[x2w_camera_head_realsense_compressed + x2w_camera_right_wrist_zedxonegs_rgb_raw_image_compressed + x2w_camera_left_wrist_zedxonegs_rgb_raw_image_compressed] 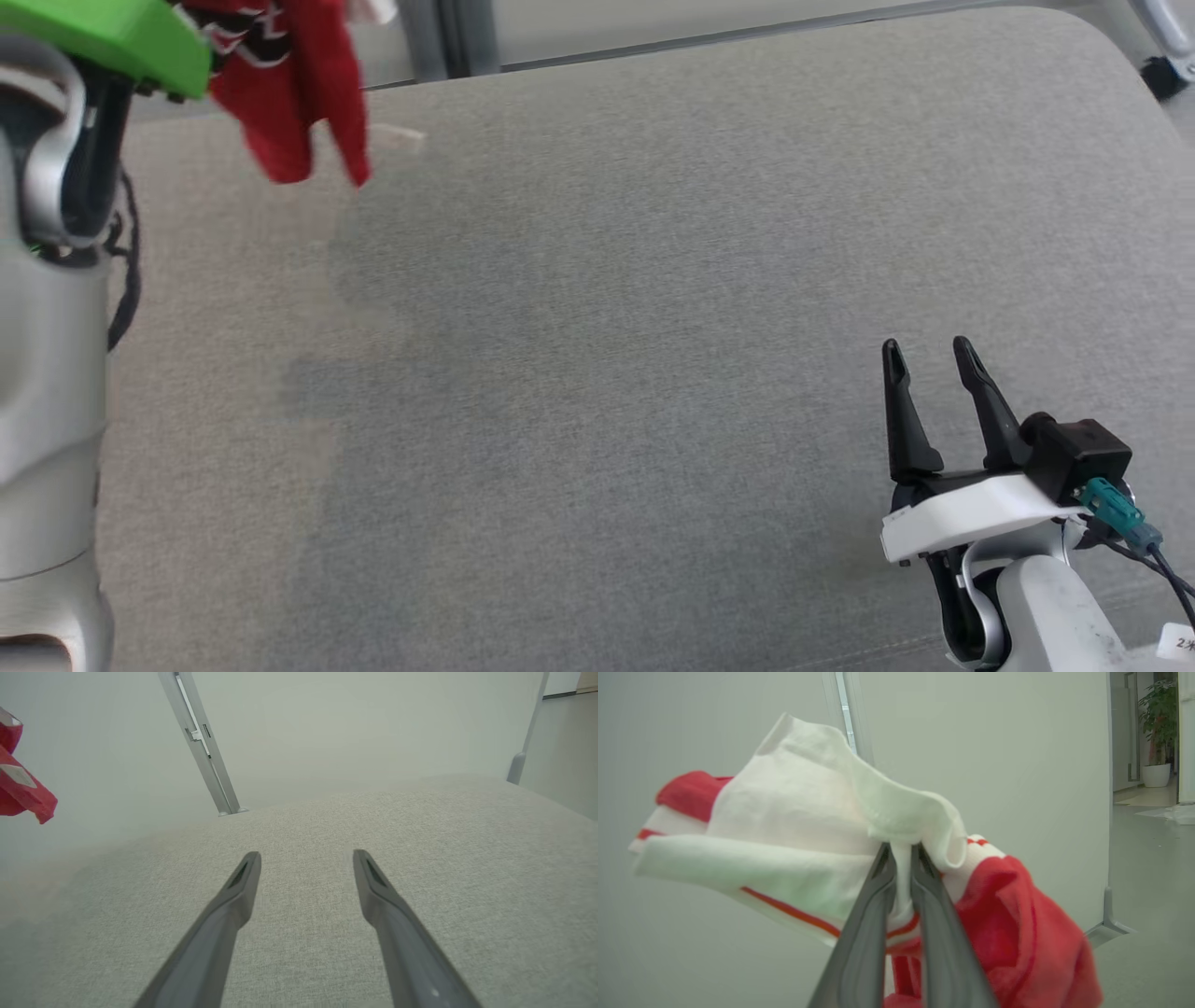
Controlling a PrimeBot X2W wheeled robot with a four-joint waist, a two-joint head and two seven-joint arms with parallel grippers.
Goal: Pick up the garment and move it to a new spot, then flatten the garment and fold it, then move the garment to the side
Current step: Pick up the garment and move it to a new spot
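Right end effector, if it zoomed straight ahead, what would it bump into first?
Probably the grey cushion, which stretches ahead of the open right end effector. If it skims above, the pale wall comes next; depth is unclear.

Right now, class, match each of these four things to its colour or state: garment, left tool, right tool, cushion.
Things:
1. garment
2. left tool
3. right tool
4. cushion

Colour or state:
a. open, holding nothing
b. grey
c. red and white
d. shut on cloth

Pairs: 1-c, 2-d, 3-a, 4-b.
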